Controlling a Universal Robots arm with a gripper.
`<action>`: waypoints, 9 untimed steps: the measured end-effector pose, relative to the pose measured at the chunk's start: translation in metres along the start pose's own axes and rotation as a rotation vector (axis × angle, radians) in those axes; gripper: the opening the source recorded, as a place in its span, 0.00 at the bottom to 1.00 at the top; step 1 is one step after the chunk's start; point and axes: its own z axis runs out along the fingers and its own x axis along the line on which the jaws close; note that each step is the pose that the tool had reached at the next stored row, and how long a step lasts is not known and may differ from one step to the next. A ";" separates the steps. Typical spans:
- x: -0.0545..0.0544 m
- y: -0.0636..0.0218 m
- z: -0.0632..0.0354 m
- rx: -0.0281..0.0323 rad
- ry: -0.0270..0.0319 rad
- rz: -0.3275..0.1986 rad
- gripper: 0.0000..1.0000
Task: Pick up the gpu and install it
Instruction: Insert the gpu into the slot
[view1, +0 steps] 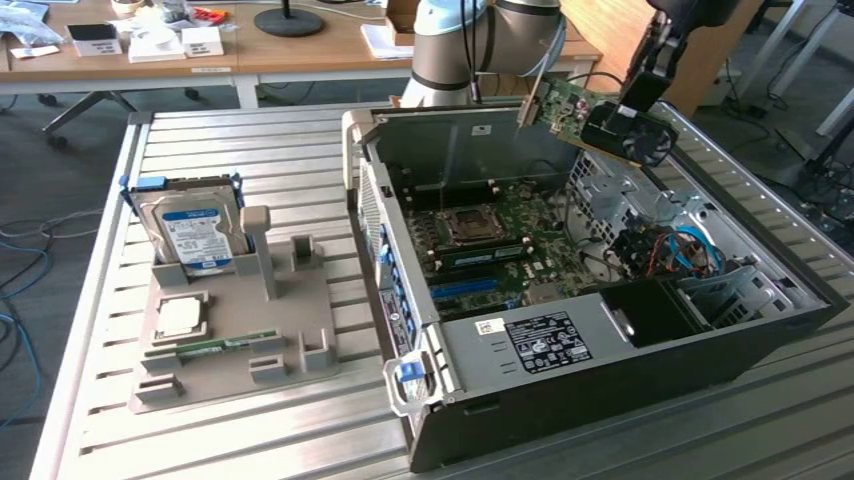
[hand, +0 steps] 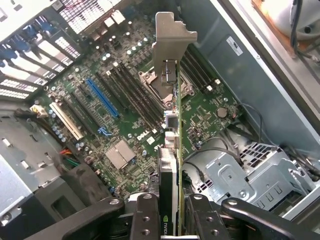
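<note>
The gpu (view1: 587, 112), a green card with a black cooler and a silver bracket at one end, hangs tilted in the air above the open computer case (view1: 694, 345), over its far side. My gripper (view1: 638, 95) is shut on the gpu at its cooler end. In the wrist view the gpu (hand: 172, 150) runs edge-on away from my gripper (hand: 171, 210), its silver bracket (hand: 172, 35) farthest out. Below it lies the motherboard (hand: 200, 120) with a blue expansion slot (hand: 102, 97) and a white slot (hand: 66, 121).
On the exterior view's left a grey fixture tray (view1: 287, 335) holds a hard drive (view1: 194, 235) with a blue-white label, a processor chip (view1: 180, 318) and a narrow memory stick (view1: 227, 345). Blue cables (view1: 694, 250) lie inside the case. A desk (view1: 267, 55) stands behind the table.
</note>
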 end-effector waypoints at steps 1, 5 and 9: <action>0.000 0.0000 0.0000 -0.0001 0.0002 -0.001 0.27; 0.000 0.0000 0.0000 0.0000 0.0002 -0.001 0.27; 0.000 0.0000 0.0000 -0.0001 0.0001 -0.001 0.27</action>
